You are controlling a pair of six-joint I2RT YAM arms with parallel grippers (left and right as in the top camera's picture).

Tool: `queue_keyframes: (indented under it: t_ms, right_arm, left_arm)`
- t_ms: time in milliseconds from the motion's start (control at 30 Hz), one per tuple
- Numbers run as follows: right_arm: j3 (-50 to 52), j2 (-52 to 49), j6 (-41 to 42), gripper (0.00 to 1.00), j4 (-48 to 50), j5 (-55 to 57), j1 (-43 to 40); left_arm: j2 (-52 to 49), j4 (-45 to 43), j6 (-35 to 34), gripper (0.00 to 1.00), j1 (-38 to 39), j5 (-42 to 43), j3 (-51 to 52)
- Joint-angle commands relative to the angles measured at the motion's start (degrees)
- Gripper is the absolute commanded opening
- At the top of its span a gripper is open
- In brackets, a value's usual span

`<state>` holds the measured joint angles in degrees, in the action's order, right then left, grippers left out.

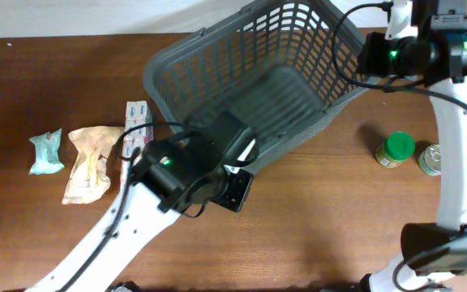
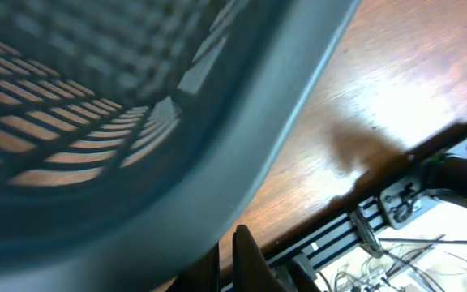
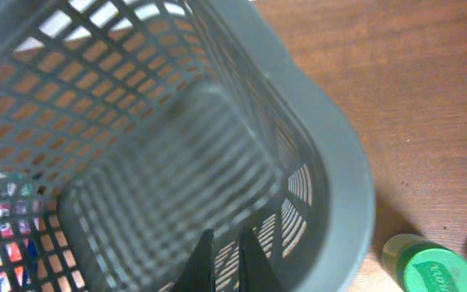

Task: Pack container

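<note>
The large dark grey basket stands tilted at the back middle of the table, its open side facing the overhead camera. My left gripper is at the basket's near edge. In the left wrist view its fingers are close together beside the thick rim, with nothing seen between them. My right gripper is at the basket's far right rim. In the right wrist view its fingers are nearly together over the basket's inside, left of the rim.
A green-lidded jar and a metal can stand right of the basket; the jar also shows in the right wrist view. Left of it lie a blister pack, a beige bag and a teal packet.
</note>
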<state>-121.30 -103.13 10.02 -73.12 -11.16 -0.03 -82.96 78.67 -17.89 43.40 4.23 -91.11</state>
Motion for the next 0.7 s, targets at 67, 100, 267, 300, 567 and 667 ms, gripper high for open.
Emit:
queue_keyframes:
  t_ms: [67,100,267,300,567,667]
  right_arm:
    - [-0.76,-1.42,-0.81,0.04,0.07,-1.05,0.81]
    - [-0.76,-1.7,-0.81,0.04,0.15,-1.07,0.76]
    - [-0.76,-3.54,-0.81,0.04,-0.28,-1.07,1.55]
    - [-0.76,-3.85,-0.79,0.04,-0.35,-1.09,1.73]
    - [-0.74,-4.83,-0.85,0.04,-3.08,1.64,1.9]
    - [-0.74,-4.9,-0.83,0.04,-3.96,1.75,1.9]
  left_arm:
    - [0.04,0.02,-0.94,0.02,0.13,-1.66,0.2]
    - [0.04,0.0,-0.94,0.02,0.13,-1.73,0.2]
    - [0.02,-1.09,-0.94,0.02,0.11,-3.82,0.2]
    - [0.02,-1.33,-0.94,0.02,0.11,-4.17,0.2]
    - [0.02,-1.62,-0.92,0.02,0.11,-6.01,0.2]
    - [0.02,-1.51,-0.92,0.02,0.11,-7.58,0.2]
